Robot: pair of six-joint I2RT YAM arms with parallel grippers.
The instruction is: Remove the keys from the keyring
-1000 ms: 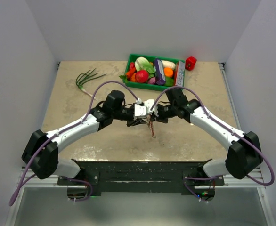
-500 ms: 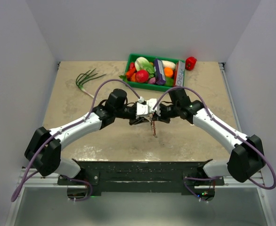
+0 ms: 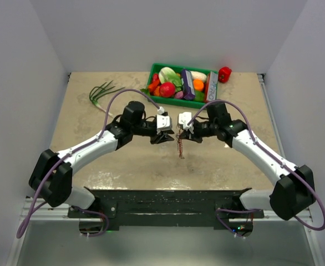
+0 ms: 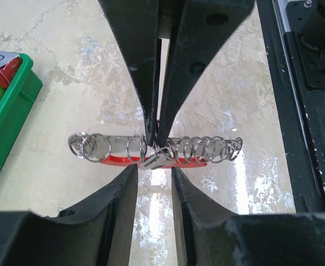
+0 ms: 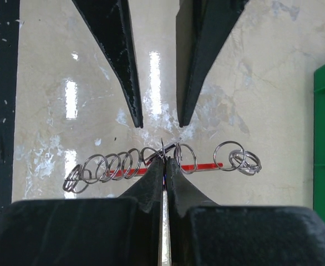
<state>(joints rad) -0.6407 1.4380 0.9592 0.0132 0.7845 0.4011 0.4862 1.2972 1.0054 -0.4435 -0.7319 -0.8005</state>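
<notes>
The keyring is a chain of several linked thin silvery rings (image 5: 123, 165) with a flat red tag (image 4: 118, 160) running behind it. My right gripper (image 5: 164, 160) is shut on the middle of the chain, and in the top view (image 3: 180, 131) the chain (image 3: 180, 148) hangs down from it. My left gripper (image 4: 154, 169) is open just short of the chain, a finger on each side of the pinch point, and holds nothing; it sits left of the right gripper in the top view (image 3: 163, 136). A small flat silvery piece (image 4: 153, 159) sits at the pinch. No key is clearly distinguishable.
A green crate (image 3: 153, 77) of toy vegetables stands at the back, a red pepper (image 3: 224, 73) to its right and green onions (image 3: 103, 91) to its left. The crate's edge also shows in the left wrist view (image 4: 10, 124). The black base frame (image 3: 162, 202) lines the near edge.
The two grippers were pressed together at the bunch. Now the left gripper has opened slightly wider and risen a little. The chain stays in the right gripper, hanging down.
</notes>
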